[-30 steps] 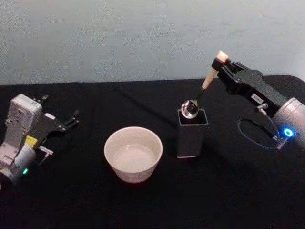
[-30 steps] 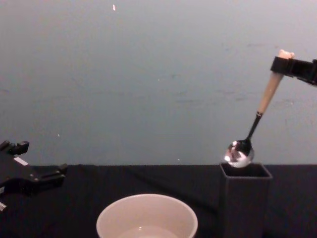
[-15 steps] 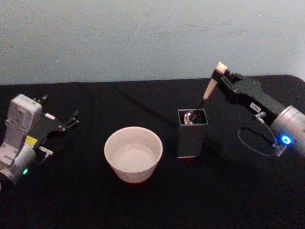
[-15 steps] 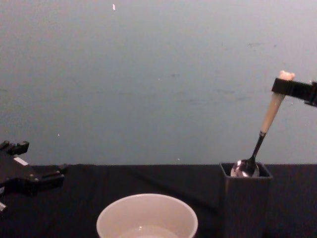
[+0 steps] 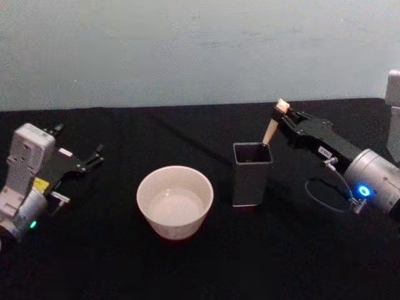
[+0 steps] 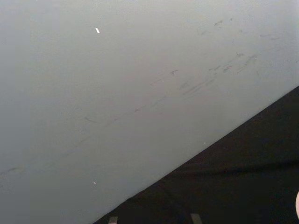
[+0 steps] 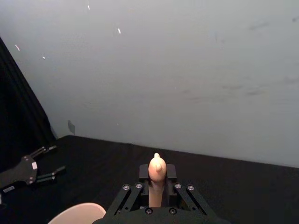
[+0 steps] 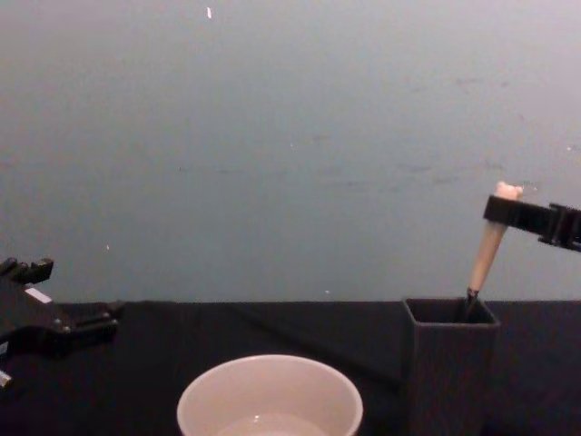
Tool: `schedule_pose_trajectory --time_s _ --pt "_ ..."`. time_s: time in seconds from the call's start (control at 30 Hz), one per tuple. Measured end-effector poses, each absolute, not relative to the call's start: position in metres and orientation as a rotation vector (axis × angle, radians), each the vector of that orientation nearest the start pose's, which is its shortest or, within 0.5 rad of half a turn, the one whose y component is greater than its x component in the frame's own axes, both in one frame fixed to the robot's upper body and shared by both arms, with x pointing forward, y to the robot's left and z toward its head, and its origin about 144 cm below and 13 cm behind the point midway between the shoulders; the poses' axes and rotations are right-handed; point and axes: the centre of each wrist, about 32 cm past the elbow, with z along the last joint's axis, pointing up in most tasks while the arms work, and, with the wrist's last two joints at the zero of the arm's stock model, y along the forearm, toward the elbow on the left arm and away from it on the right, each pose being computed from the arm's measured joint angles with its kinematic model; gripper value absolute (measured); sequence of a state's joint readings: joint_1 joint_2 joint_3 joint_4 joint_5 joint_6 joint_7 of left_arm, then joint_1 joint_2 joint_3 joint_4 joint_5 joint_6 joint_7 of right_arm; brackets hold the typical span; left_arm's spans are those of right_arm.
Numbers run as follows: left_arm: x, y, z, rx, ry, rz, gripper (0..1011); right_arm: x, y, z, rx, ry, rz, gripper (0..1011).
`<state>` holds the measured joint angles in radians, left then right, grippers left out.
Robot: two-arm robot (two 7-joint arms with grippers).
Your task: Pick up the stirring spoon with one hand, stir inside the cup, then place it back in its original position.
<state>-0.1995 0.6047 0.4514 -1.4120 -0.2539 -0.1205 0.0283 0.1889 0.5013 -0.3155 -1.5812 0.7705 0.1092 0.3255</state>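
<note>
Far to the left of the dark grey holder (image 5: 252, 173), the left gripper (image 5: 92, 157) hangs idle above the black surface (image 5: 187, 269), its fingers apart and holding nothing. The cream cup (image 5: 175, 201) stands just left of the holder, near it but not touching. In the holder itself the stirring spoon (image 8: 486, 259) leans toward the right, its bowl down inside the walls and only the cream handle and bear-head top showing above the rim. The right gripper (image 5: 279, 115), reaching in from the holder's right, is clamped on the handle just under the bear head. The return looks nearly complete; a clean finish likely means letting the spoon settle against the rim before releasing, then drawing straight away without tipping the narrow holder.
</note>
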Motion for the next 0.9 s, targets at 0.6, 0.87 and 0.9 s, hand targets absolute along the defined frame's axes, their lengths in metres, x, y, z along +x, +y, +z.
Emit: schedule_pose_trajectory --time_s 0.6,0.87,0.9 --pt "0.489 0.31 1.14 0.305 -0.285 1.248 1001 0.502 -0.278 1.18 0.066 0.256 -0.93 210" --pt "0.489 0.31 1.14 0.304 -0.285 1.248 1001 0.504 -0.277 1.179 0.049 0.265 -0.929 210" --pt "0.489 0.31 1.14 0.304 -0.285 1.248 1001 0.504 -0.277 1.179 0.048 0.265 -0.929 210"
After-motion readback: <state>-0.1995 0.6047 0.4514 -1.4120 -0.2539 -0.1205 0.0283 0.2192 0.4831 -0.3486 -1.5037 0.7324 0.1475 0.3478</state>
